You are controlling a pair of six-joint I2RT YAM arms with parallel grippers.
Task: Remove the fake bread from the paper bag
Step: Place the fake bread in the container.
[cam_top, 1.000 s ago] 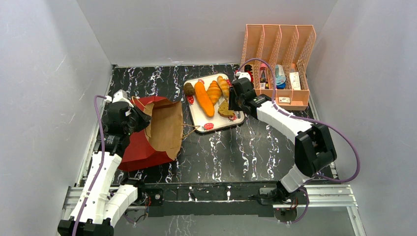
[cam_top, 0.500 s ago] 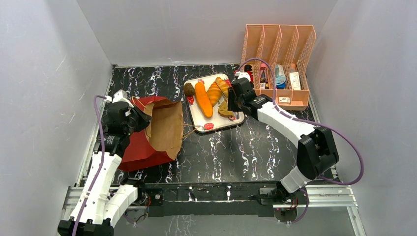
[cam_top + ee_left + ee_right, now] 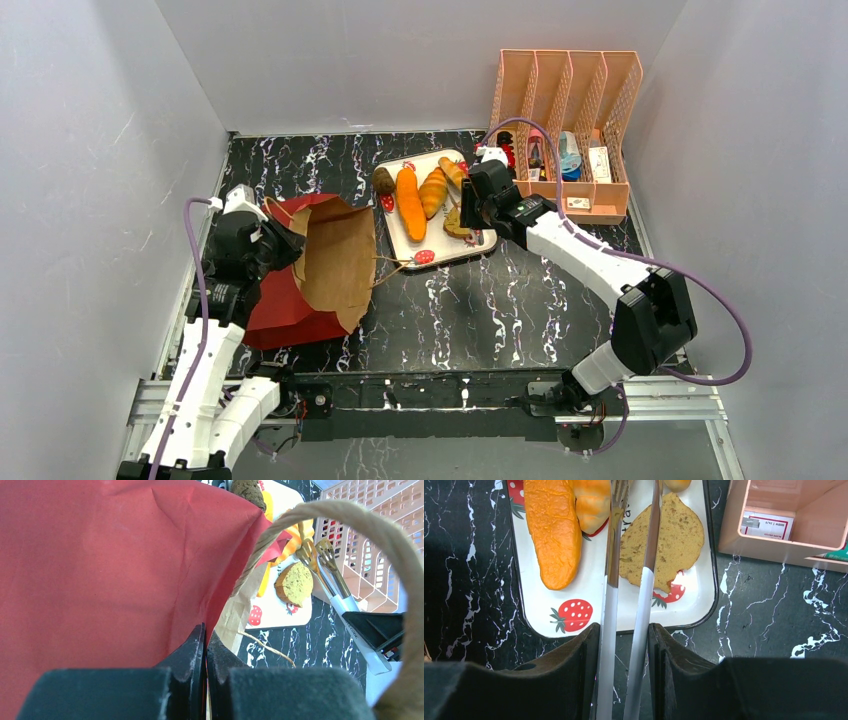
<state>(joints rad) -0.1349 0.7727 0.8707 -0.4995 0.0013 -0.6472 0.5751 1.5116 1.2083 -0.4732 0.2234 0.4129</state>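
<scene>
- Our left gripper (image 3: 205,639): jaws pinched tight on the bag (image 3: 335,255) rim, near left.
- Our right gripper (image 3: 624,642): jaws partly apart, clamping tongs (image 3: 644,575) over the tray (image 3: 452,256).
- The bread (image 3: 411,203) lies on that tray, right of the bag.
- Black marbled table (image 3: 500,300), grey walls (image 3: 100,150).

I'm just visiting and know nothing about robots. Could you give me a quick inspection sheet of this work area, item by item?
Surface: black marbled table.
Job's things: paper bag tilted at left; fake bread on the strawberry tray: baguette, two croissants, dark roll, slice.
Clutter: peach rack at back right, holding small items.
Grippers: left gripper shut on the bag's rim; right gripper shut on metal tongs reaching over the slice.
Cables: purple cable looping off each arm.
Surroundings: grey walls on three sides; nothing else seen.
</scene>
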